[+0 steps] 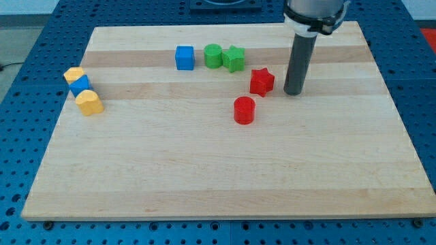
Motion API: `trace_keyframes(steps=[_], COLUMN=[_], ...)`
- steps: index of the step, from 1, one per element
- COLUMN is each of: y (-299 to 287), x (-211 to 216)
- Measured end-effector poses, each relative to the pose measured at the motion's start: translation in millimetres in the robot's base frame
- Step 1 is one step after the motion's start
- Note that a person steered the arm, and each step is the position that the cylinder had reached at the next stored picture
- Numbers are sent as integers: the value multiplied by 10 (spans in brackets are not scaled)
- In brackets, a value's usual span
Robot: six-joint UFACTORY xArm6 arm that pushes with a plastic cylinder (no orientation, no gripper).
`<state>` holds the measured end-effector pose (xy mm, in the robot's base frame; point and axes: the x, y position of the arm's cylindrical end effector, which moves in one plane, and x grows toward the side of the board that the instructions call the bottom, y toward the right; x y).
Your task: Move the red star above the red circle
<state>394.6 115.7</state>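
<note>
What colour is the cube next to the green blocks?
Blue cube, seen in the camera view, the only one.

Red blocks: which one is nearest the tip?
The red star. It sits just to the view's left of my tip, not touching; the red circle lies farther off, toward the view's bottom-left.

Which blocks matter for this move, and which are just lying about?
In the job:
red star block
red circle block
my tip, just right of the star

Lying about:
blue cube
green cylinder
green star
two yellow blocks
small blue block
</note>
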Motion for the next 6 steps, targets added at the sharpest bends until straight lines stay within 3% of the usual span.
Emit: trace_keyframes(steps=[6], y=[-508], x=[-171])
